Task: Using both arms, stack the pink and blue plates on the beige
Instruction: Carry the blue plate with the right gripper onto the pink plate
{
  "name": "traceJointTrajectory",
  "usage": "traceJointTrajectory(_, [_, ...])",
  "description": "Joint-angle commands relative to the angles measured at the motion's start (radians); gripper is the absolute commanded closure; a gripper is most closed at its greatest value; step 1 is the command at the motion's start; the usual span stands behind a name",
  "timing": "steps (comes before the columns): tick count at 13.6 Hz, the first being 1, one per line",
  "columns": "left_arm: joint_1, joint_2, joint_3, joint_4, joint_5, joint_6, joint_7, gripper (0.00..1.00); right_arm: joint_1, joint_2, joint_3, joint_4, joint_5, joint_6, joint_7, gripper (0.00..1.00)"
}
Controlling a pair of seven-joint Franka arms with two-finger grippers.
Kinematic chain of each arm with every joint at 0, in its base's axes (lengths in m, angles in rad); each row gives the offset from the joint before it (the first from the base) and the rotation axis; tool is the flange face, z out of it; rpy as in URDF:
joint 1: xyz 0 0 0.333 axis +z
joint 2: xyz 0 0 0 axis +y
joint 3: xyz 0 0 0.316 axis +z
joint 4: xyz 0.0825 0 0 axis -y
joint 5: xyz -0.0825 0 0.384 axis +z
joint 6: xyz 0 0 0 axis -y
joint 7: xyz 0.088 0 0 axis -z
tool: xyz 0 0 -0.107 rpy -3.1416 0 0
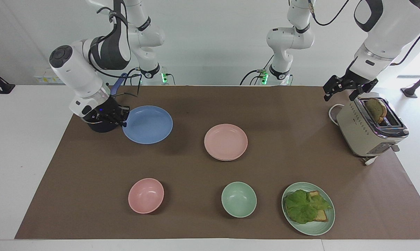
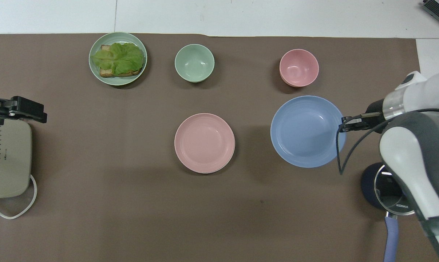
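at the upper left of the facing view the right tool (image 1: 121, 118) is clamped on the rim of the blue plate (image 1: 148, 124), which hangs clear of the tabletop (image 1: 300, 115), roughly level, with its shadow on the brown mat below. the step in hand looks like the carry to the stack, so the plate is best kept flat: a pinch on one edge leaves the free side prone to sag or swing if the wrist turns fast. at mid-frame the pink plate (image 1: 225, 141) lies on the tabletop with a paler rim showing under its lower edge, apparently the beige plate (image 1: 227, 160), so the pink one seems already stacked. the blue plate should travel across at its present height, stop centred over the pink one, come straight down until the rims nest, and only then be let go. at the upper right the left tool (image 1: 339, 94) waits with jaws spread above the toaster (image 1: 363, 136), well apart from the path.
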Motion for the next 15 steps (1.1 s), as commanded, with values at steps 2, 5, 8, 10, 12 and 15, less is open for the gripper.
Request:
traceJointTrajectory(2, [0.004, -0.011, -0.001, -0.009, 0.018, -0.008, 0.012, 0.00, 0.143, 0.057, 0.007, 0.011, 0.023, 0.105, 0.220, 1.00])
traceJointTrajectory(5, [0.004, -0.011, -0.001, -0.009, 0.018, -0.008, 0.012, 0.00, 0.236, 0.090, 0.007, 0.010, 0.058, 0.161, 0.334, 1.00])
traceJointTrajectory(8, [0.004, -0.011, -0.001, -0.009, 0.018, -0.008, 0.012, 0.00, 0.312, 0.135, 0.009, 0.007, 0.061, 0.228, 0.435, 1.00])
traceJointTrajectory(10, [0.004, -0.011, -0.001, -0.009, 0.018, -0.008, 0.012, 0.00, 0.347, 0.158, 0.013, 0.004, 0.118, 0.248, 0.440, 1.00])
traceJointTrajectory(12, [0.004, -0.011, -0.001, -0.009, 0.018, -0.008, 0.012, 0.00, 0.370, 0.186, 0.013, 0.001, 0.130, 0.303, 0.443, 1.00])
traceJointTrajectory(15, [0.004, -0.011, -0.001, -0.009, 0.018, -0.008, 0.012, 0.00, 0.393, 0.231, 0.013, -0.001, 0.130, 0.345, 0.443, 1.00])
